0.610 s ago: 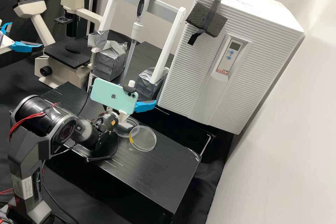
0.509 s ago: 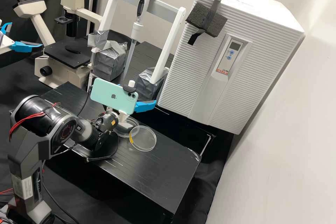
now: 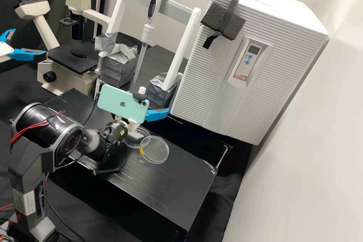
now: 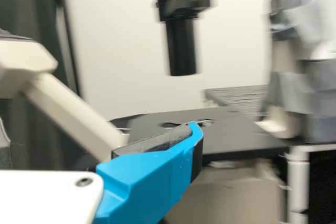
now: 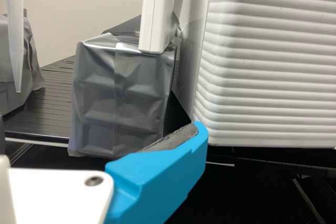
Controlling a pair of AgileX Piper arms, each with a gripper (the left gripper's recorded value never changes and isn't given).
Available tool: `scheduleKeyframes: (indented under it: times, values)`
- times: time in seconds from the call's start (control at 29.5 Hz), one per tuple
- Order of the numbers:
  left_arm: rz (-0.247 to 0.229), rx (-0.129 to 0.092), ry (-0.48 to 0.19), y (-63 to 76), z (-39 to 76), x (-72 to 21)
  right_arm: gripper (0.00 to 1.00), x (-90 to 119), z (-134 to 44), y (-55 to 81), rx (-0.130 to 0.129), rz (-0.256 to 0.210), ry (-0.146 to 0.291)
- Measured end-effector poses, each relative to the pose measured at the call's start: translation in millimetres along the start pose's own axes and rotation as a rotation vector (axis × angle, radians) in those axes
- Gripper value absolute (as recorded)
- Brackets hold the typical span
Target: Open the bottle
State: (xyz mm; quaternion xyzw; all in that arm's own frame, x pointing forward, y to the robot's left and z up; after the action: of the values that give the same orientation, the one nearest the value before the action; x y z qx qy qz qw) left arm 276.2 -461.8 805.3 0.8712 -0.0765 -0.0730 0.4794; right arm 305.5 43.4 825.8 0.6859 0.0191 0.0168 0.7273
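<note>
Left end effector point(image 3: 29, 41) seen released at upper left, beside microscope point(image 3: 64, 56), right end effector point(image 3: 157, 114) held at frame centre, near 2 petri dishes point(image 3: 154, 149) on black surface point(image 3: 174, 185), its state is open, bottle location cannot be told
</note>
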Motion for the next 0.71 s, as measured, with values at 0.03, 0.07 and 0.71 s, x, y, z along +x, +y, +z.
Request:
scheduleKeyframes:
  times: [0.03,0.07,0.71]
  values:
    - [-0.016,-0.012,-0.015,-3.2,1.8,-4.6,1.00,0.0,0.0,0.0,0.000,0.000,0.000]
    - [-0.040,-0.022,-0.027,-7.6,3.1,-8.9,1.00,0.0,0.0,0.0,0.000,0.000,0.000]
    - [-0.227,-0.142,-0.196,-34.5,27.5,-47.5,1.00,0.0,0.0,0.0,0.000,0.000,0.000]
